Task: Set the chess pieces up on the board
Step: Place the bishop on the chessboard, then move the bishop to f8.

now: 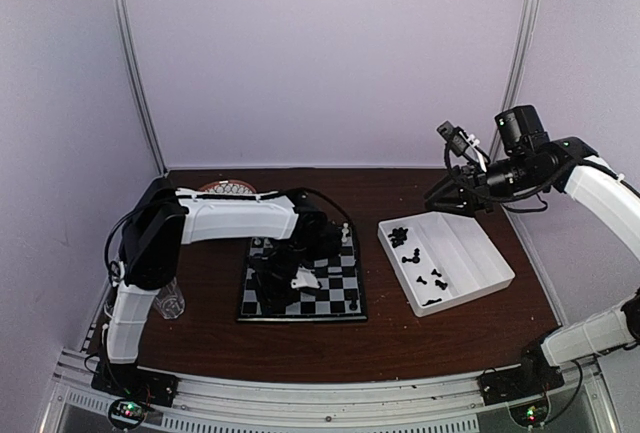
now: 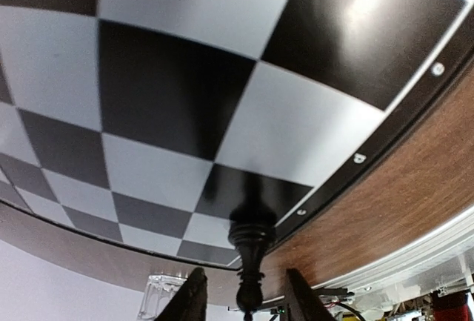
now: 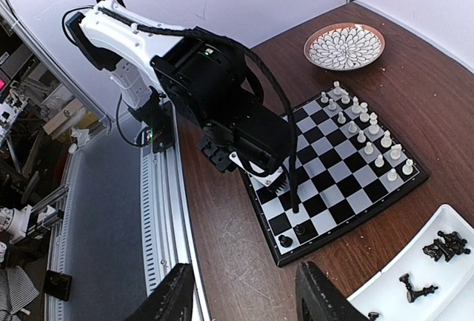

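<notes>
Gently: raise the left gripper (image 2: pixel 245 273) straight up, keeping its parted jaws clear of the black piece (image 2: pixel 249 247) on either side. Looks upright on a dark square in the edge row of the board (image 2: pixel 170 98), beside the rim, so avoid any sideways drag. Shows that gap only from the left wrist; hides it under the arm from above. Reveals, from the right wrist, white pieces (image 3: pixel 363 124) ranked along one side, and the right gripper (image 3: pixel 246 280) open and empty near the tray (image 1: pixel 487 284).
</notes>
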`<state>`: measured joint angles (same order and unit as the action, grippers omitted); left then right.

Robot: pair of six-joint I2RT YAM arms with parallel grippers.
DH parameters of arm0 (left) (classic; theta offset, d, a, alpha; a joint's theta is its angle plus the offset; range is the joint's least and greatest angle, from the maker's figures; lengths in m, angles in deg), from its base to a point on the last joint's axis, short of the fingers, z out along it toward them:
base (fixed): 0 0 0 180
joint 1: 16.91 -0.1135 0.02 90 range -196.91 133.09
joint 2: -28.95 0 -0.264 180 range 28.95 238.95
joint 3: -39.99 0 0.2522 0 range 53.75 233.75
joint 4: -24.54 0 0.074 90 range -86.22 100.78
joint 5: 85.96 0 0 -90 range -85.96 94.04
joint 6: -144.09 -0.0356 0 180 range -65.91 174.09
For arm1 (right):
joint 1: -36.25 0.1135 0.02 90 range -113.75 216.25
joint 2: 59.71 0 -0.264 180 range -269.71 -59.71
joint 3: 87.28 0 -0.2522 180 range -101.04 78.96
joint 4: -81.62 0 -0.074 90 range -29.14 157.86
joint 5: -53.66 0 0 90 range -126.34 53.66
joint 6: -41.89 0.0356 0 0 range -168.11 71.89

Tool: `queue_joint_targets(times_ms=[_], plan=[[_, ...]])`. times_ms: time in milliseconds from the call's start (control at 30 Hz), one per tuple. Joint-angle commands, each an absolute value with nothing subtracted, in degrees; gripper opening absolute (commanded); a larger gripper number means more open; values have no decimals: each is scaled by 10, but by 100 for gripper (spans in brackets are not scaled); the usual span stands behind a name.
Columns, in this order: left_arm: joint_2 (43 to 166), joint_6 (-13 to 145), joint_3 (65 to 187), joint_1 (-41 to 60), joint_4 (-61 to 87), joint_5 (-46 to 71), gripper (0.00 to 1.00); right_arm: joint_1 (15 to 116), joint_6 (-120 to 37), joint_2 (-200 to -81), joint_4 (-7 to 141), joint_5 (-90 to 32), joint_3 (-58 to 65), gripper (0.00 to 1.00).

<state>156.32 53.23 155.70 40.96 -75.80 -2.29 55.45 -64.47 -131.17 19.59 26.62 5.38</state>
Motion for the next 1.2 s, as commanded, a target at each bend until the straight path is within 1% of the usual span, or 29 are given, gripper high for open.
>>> queue_joint_targets(times_ms=[0, 100, 200, 267, 300, 333, 433, 500, 600, 700, 800, 933, 1067, 1167], plan=[[1486, 553, 1584, 408, -751, -54, 41, 550, -652, -1298, 199, 276, 58, 50], [1414, 571, 1550, 403, -704, -77, 46, 550, -653, -1299, 198, 276, 58, 50], [1329, 601, 1489, 395, -614, -81, 49, 549, -657, -1303, 195, 273, 57, 50], [1253, 619, 1422, 391, -533, -52, 61, 548, -659, -1307, 194, 270, 58, 50], [1223, 629, 1390, 388, -479, -36, 64, 548, -660, -1308, 193, 268, 59, 50], [1202, 644, 1347, 384, -444, -28, 65, 548, -660, -1310, 193, 267, 60, 50], [1164, 692, 1270, 368, -368, -23, 62, 546, -661, -1316, 193, 264, 58, 50], [1158, 717, 1232, 357, -331, 2, 59, 545, -662, -1319, 194, 254, 57, 50], [1168, 750, 1197, 356, -291, 28, 54, 544, -667, -1324, 194, 236, 60, 50], [1174, 778, 1169, 358, -259, 27, 49, 544, -668, -1326, 198, 226, 65, 50], [1183, 792, 1149, 361, -233, 33, 47, 543, -670, -1325, 199, 216, 65, 50], [1211, 792, 1152, 376, -232, 30, 46, 541, -670, -1326, 194, 209, 61, 49], [1234, 792, 1158, 381, -243, 8, 38, 540, -670, -1327, 193, 207, 61, 49], [1236, 798, 1156, 387, -249, -8, 38, 539, -671, -1327, 194, 205, 65, 50]])
